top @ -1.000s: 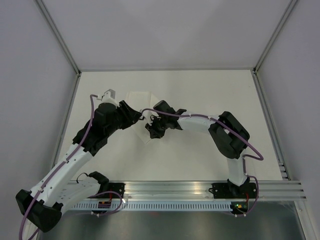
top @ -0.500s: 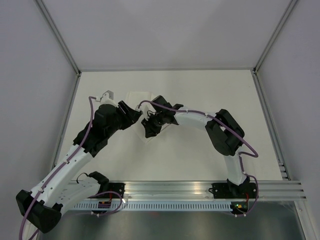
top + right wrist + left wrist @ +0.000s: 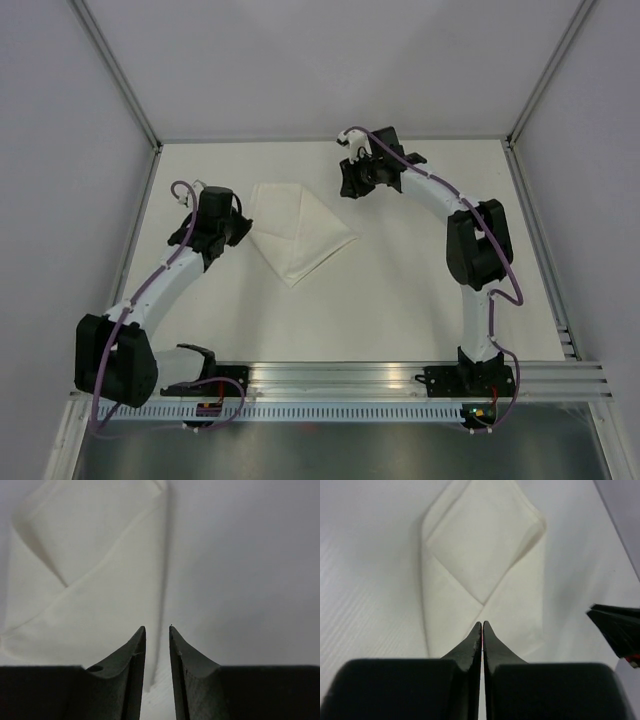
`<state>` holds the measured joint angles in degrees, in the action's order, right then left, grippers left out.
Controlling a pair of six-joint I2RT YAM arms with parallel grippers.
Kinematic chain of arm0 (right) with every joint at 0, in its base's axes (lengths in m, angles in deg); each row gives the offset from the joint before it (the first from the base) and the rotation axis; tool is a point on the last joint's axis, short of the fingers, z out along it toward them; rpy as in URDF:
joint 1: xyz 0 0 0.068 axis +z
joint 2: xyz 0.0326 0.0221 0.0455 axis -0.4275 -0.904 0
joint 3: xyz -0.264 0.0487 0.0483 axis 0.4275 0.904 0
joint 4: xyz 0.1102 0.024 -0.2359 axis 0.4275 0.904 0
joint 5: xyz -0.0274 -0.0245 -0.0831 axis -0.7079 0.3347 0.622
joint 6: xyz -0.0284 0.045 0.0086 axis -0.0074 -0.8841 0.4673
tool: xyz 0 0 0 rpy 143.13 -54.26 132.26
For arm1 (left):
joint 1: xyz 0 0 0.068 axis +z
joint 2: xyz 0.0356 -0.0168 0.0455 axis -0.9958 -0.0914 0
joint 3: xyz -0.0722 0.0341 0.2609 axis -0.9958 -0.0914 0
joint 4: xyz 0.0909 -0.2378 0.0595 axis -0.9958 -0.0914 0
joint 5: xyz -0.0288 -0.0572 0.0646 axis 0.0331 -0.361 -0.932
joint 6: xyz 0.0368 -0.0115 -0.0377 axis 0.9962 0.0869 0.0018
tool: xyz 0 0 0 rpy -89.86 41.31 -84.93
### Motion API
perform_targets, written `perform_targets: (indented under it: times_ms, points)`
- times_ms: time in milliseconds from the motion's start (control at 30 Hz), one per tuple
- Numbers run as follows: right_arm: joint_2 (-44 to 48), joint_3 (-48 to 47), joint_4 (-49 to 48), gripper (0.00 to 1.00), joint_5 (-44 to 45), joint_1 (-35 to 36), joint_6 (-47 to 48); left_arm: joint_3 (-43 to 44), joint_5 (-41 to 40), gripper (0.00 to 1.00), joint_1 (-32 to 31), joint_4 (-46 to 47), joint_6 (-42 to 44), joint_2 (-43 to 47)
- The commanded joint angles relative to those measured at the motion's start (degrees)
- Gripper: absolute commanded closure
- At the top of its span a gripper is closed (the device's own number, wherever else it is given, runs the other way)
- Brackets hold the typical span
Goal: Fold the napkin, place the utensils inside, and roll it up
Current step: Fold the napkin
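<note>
The napkin (image 3: 300,232) is lying folded at centre-left of the overhead frame; folding is looking complete. The left gripper (image 3: 482,629) is hovering pinched together, the right gripper (image 3: 157,632) narrowly parted, both empty. No utensils are showing, so the next move is calling for locating them.

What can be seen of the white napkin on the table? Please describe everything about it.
The napkin is a white, soft-looking cloth, faintly wrinkled and slightly brighter than the cream table. It lies flat, folded into layers with diagonal creases, and one corner points toward the near edge. Nothing lies on it. The shut left gripper is at its left edge, though contact is unclear. The right gripper stands apart, off its far right side.
</note>
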<state>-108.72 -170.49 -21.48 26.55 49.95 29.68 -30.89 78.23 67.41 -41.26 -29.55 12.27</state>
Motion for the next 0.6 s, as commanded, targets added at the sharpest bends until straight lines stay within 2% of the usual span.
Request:
perform_targets:
  times_ms: [0,200,567]
  points:
    - [-4.0,-2.6,3.6,0.69,8.6,-2.0,1.1,2.5,0.2,0.98,3.1,1.4,-3.6,-4.7]
    - [-8.0,-2.7,3.6,0.69,14.2,-3.7,4.2,5.1,-2.1,0.98,4.2,-0.8,-4.3,-12.9]
    - [-9.1,-0.7,3.4,0.70,12.9,-3.6,4.0,3.9,-7.2,0.98,4.2,-3.9,-7.2,-20.9]
